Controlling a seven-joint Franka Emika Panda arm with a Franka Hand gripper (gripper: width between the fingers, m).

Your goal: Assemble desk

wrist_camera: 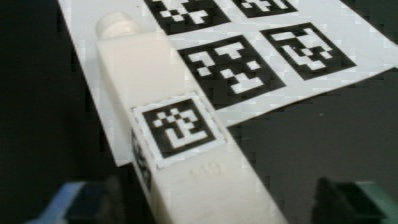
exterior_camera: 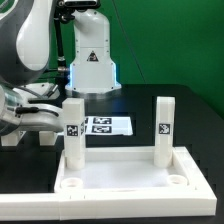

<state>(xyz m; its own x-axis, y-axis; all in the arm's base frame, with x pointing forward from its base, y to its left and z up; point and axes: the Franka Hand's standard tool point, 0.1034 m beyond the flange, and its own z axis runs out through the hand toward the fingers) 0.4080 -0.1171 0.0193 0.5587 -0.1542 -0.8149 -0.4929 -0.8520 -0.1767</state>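
Leg (exterior_camera: 74, 120) lying on the table left of the panel (exterior_camera: 125, 182); my jaws wide astride it, not gripping. Best: centre, close evenly.

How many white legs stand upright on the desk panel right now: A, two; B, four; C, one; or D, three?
A: the exterior view shows just a first leg and a second leg standing upright, at the far corners of the desk panel.

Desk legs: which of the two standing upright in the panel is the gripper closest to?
The leg on the exterior view's left, with the gripper right beside it; the other leg stands alone at the exterior view's right.
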